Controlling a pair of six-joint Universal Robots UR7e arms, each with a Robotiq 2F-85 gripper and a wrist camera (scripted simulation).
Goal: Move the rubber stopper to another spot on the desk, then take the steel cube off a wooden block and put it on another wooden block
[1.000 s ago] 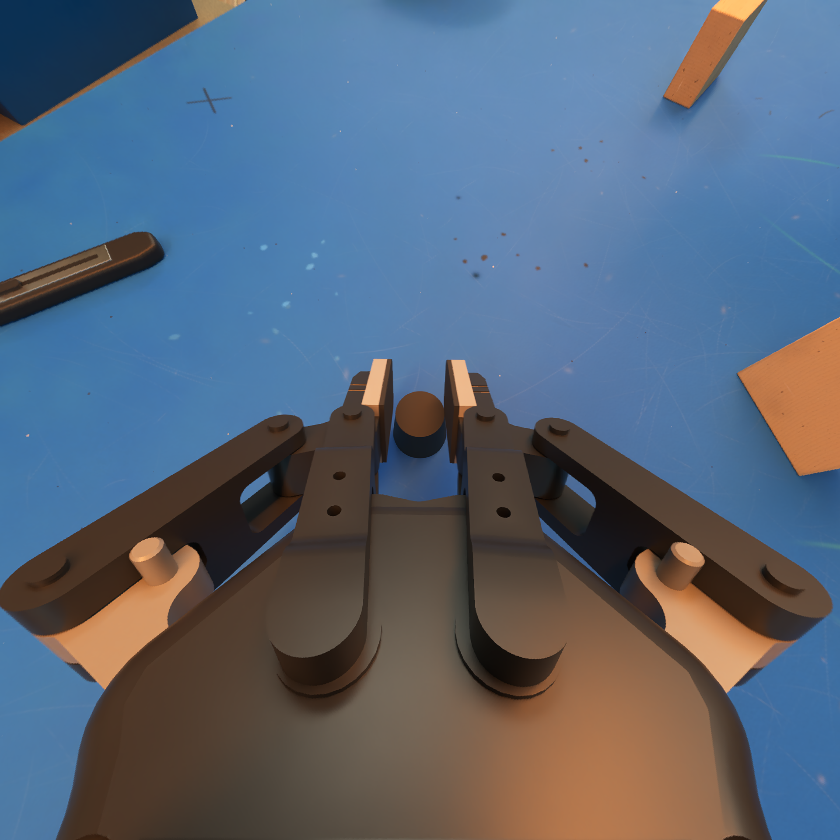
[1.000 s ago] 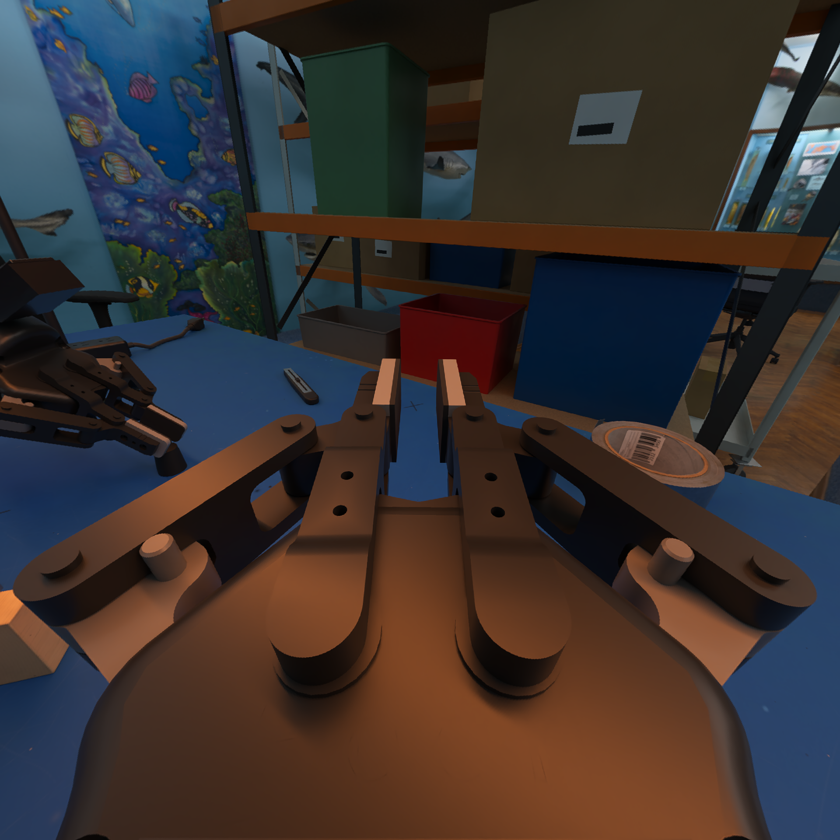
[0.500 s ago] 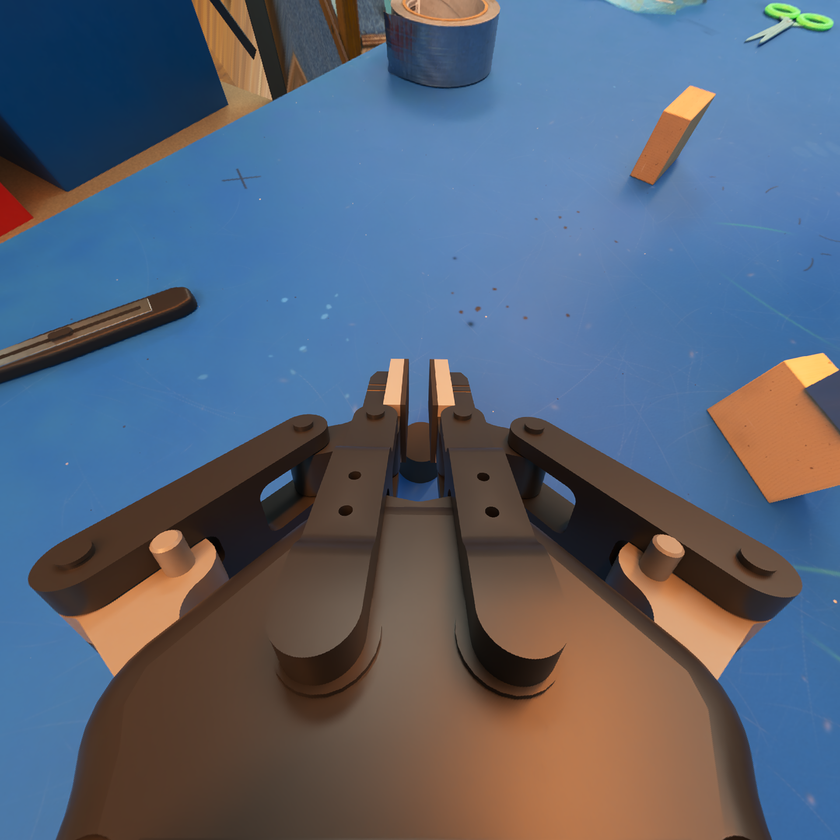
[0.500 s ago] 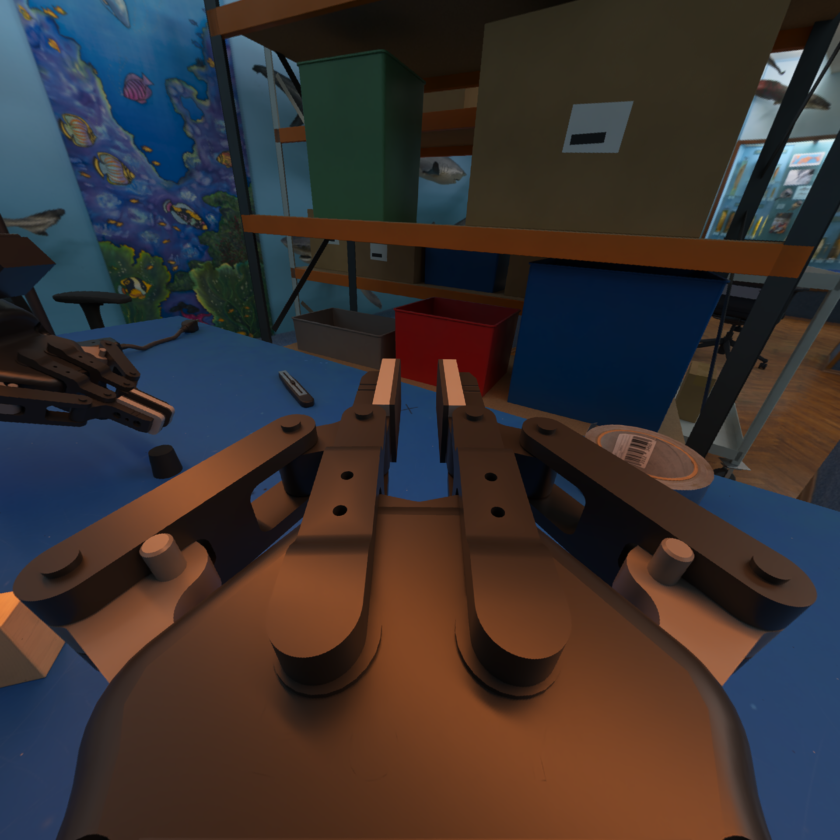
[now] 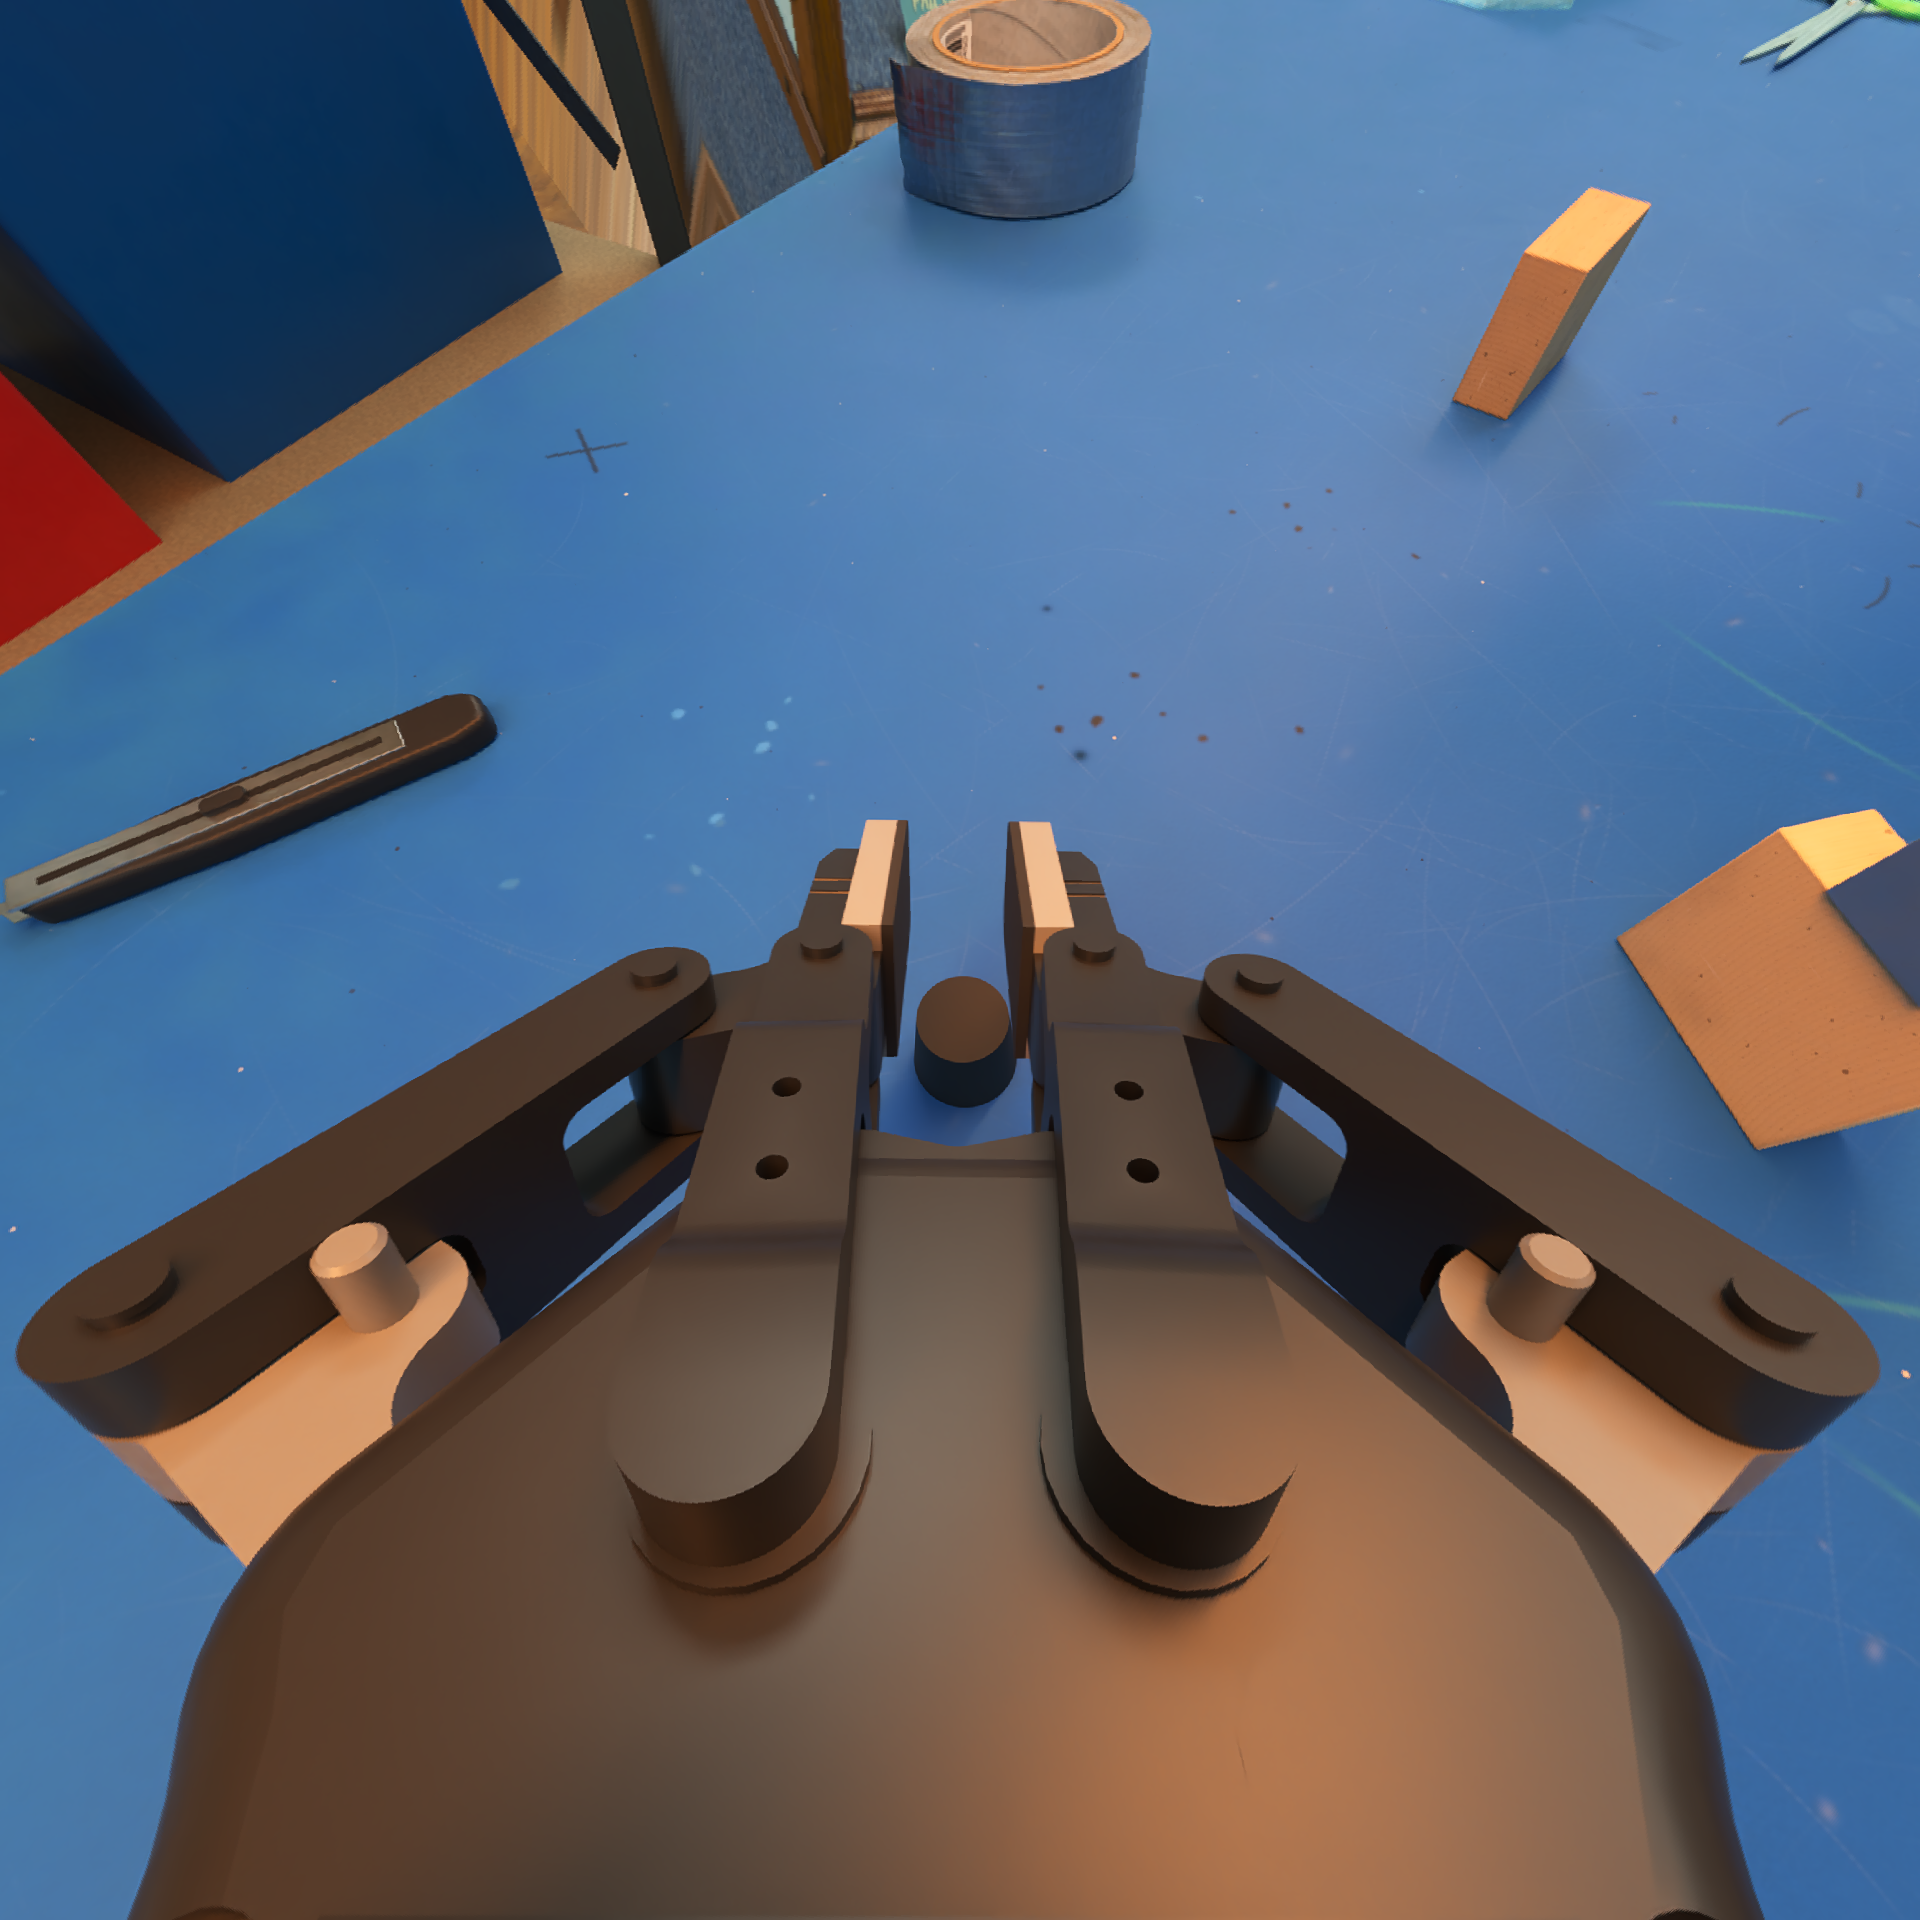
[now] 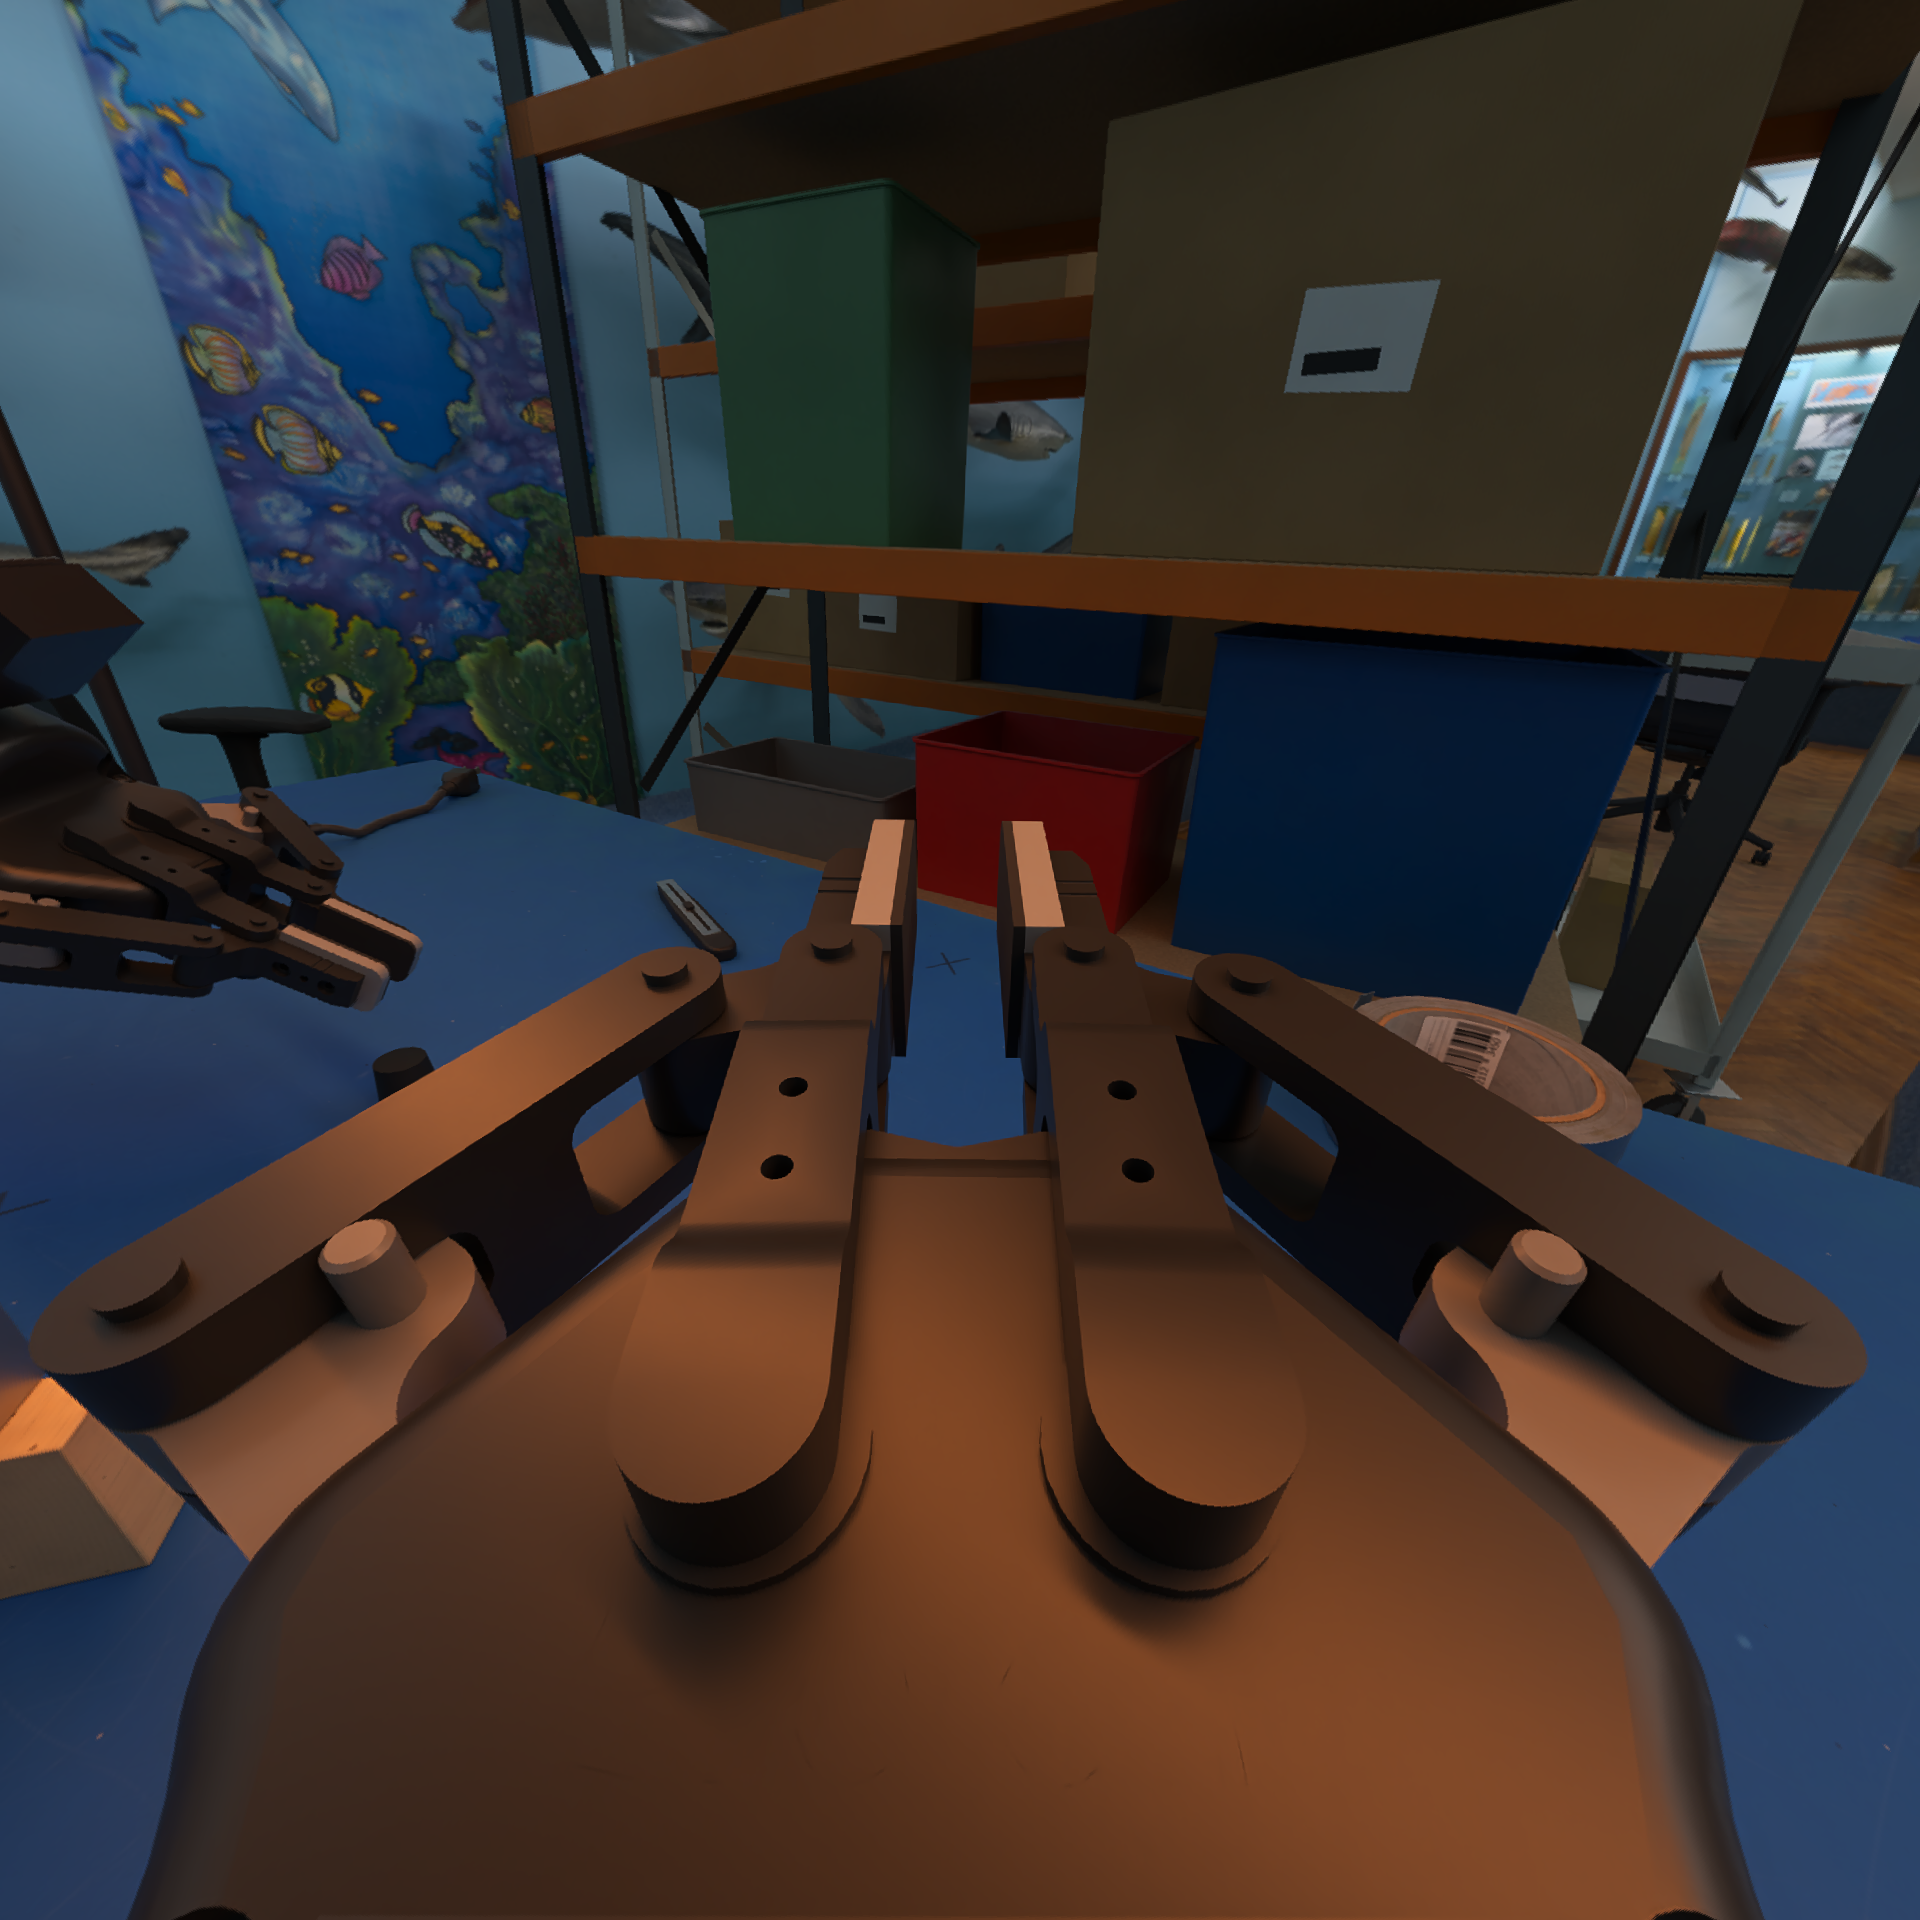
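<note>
Blue desk carries two wood blocks. Left gripper hangs above the desk, fingers slightly parted, gripping nothing; the stopper stands free beneath them. Right gripper: fingers slightly parted, empty.

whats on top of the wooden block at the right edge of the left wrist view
A dark blue-grey cube sits on the near wooden block, most likely the steel cube. Only its corner shows; the rest is cut off by the picture's edge, so how squarely it sits cannot be seen.

steel cube mostly cut off
</note>
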